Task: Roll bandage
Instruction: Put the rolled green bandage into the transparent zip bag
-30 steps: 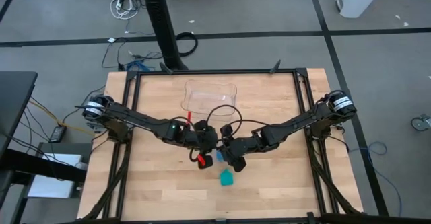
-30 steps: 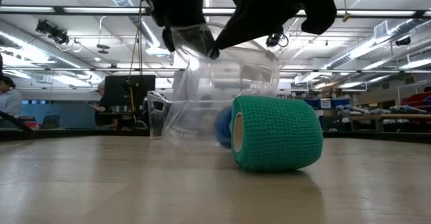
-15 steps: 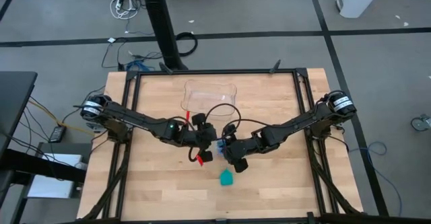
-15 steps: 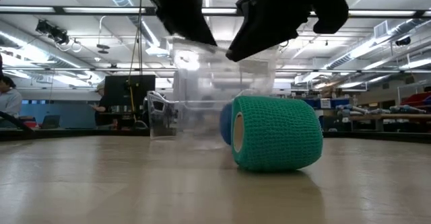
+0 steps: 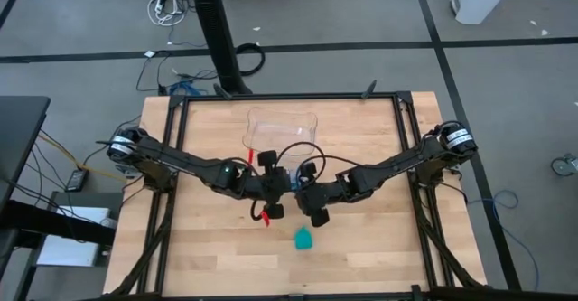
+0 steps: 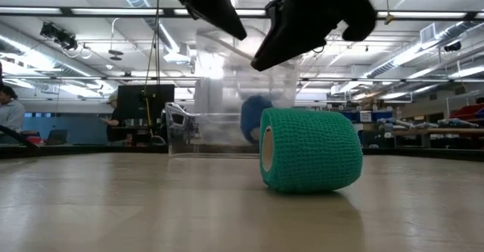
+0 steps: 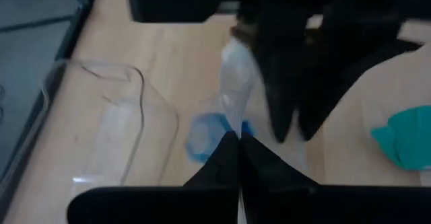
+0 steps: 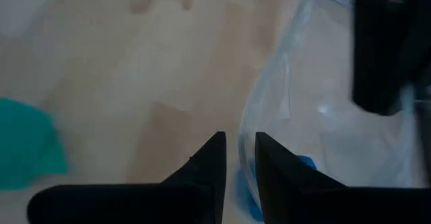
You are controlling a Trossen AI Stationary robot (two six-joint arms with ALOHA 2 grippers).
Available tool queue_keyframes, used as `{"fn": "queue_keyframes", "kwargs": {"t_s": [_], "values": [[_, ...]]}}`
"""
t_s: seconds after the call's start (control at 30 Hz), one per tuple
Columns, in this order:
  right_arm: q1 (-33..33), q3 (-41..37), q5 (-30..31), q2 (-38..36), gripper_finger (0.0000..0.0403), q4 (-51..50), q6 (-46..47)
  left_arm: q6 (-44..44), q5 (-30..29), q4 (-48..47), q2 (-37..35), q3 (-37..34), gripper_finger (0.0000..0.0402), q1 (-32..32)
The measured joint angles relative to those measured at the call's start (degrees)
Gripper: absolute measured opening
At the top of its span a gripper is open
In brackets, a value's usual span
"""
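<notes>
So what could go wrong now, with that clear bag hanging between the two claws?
1. Only the left gripper pinches the clear bag; the right gripper is open at its edge, so the bag and the blue roll inside might slip or swing.
2. The bandage lies on its side on the table nearby; a dropped bag could set it rolling.

Teal-green bandage [image 6: 310,150] with crinkled weave; bright-blue roll [image 6: 252,117]; clear bag [image 7: 237,76]; dark grippers [image 5: 291,195]; pale wood table [image 5: 208,247].
</notes>
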Motion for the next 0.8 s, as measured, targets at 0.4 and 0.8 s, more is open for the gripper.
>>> {"fn": "queue_keyframes", "kwargs": {"t_s": [0.4, 0.8], "values": [[0.7, 0.0, -12.3, 0.0, 0.0066, -7.2, 7.9, -5.1, -0.9, -0.4, 4.3, -0.2, 0.0001, -0.5], [4.5, 0.0, -13.3, 0.0, 0.0066, -8.4, 10.6, -4.9, -1.8, 3.0, 5.8, -0.2, 0.0002, -0.6]]}}
